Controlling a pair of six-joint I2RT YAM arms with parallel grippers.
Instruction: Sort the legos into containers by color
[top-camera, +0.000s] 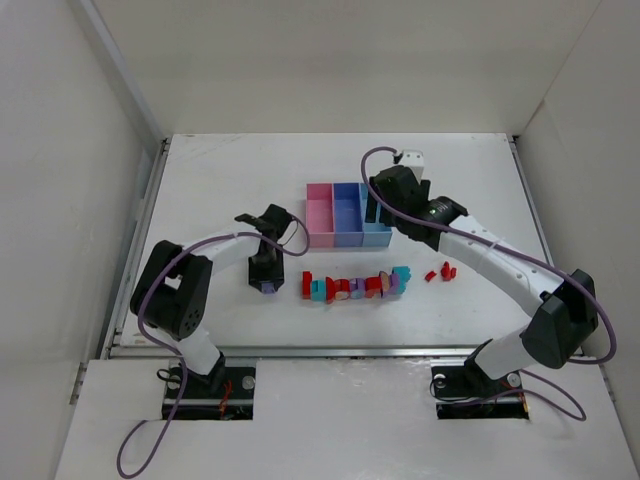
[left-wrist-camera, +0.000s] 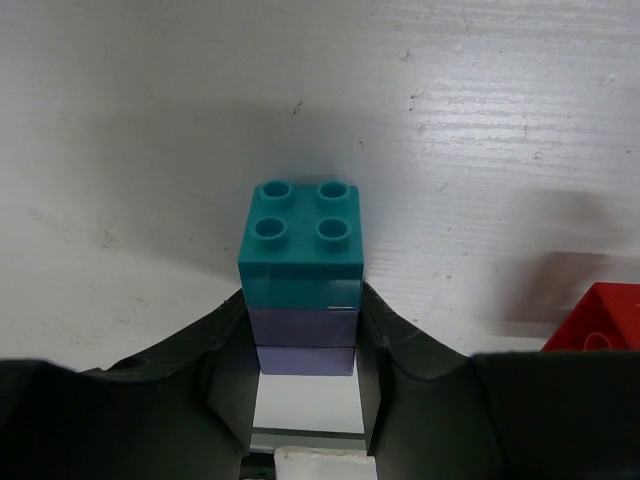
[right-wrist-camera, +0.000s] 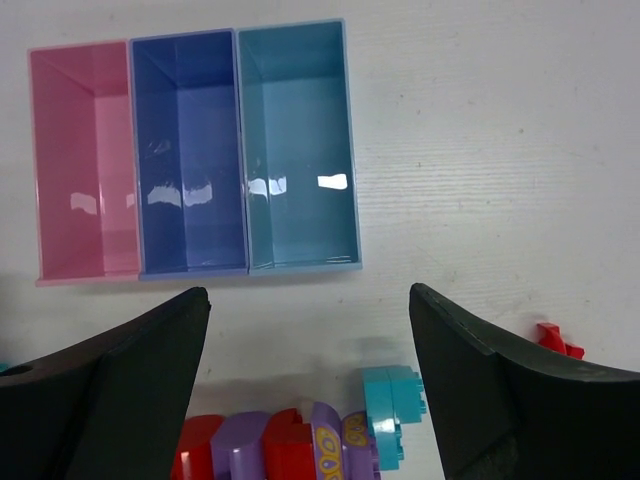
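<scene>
The three joined containers, pink (right-wrist-camera: 80, 160), purple-blue (right-wrist-camera: 185, 150) and light blue (right-wrist-camera: 298, 145), stand empty. My right gripper (right-wrist-camera: 310, 293) is open and empty, hovering high over the light blue one. A row of red, purple and teal legos (top-camera: 352, 287) lies in front of the bins, and its right part shows in the right wrist view (right-wrist-camera: 290, 445). My left gripper (left-wrist-camera: 303, 312) is shut on a purple brick (left-wrist-camera: 305, 340) with a teal brick (left-wrist-camera: 300, 240) stuck to it, low on the table left of the row (top-camera: 266, 280).
Small red pieces (top-camera: 440, 272) lie right of the row; one shows in the right wrist view (right-wrist-camera: 555, 340). A red brick (left-wrist-camera: 600, 320) sits at the right edge of the left wrist view. White walls enclose the table on three sides.
</scene>
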